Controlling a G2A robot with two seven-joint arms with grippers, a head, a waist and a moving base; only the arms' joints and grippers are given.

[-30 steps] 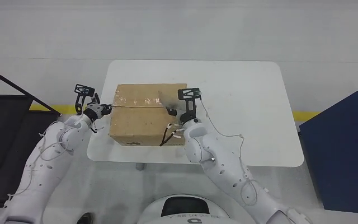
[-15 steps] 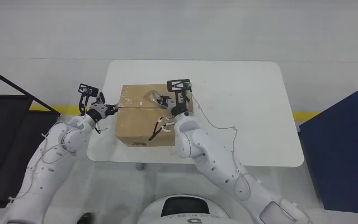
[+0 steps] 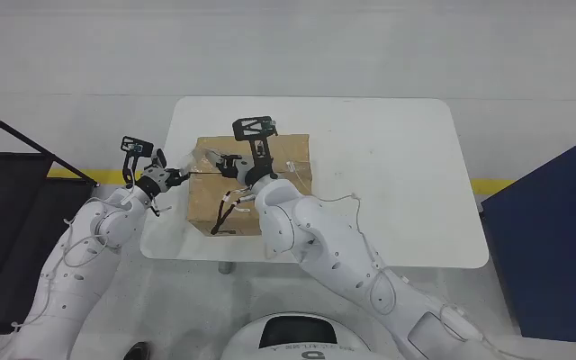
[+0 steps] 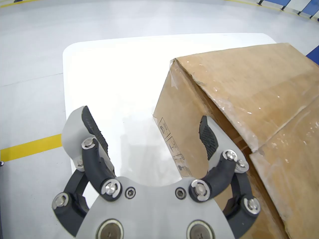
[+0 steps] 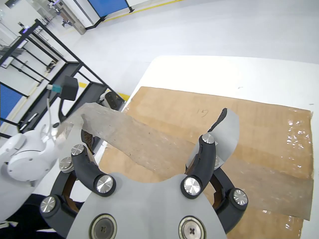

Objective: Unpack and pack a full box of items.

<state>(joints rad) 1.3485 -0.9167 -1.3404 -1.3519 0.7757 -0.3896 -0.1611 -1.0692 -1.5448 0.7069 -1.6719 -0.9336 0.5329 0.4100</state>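
Over the seam of the cardboard box (image 3: 290, 148) on the desk (image 3: 387, 162), the right claw (image 5: 154, 123) is spread, a lifted tape strip (image 5: 124, 130) clinging to one finger (probably unsealing it); the left claw (image 4: 144, 114), also spread, sits at the box's end, likely bracing it

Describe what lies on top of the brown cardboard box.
A clear packing tape strip along the seam, one end lifted at the right end effector. Closed flaps of the brown cardboard box hide its contents.
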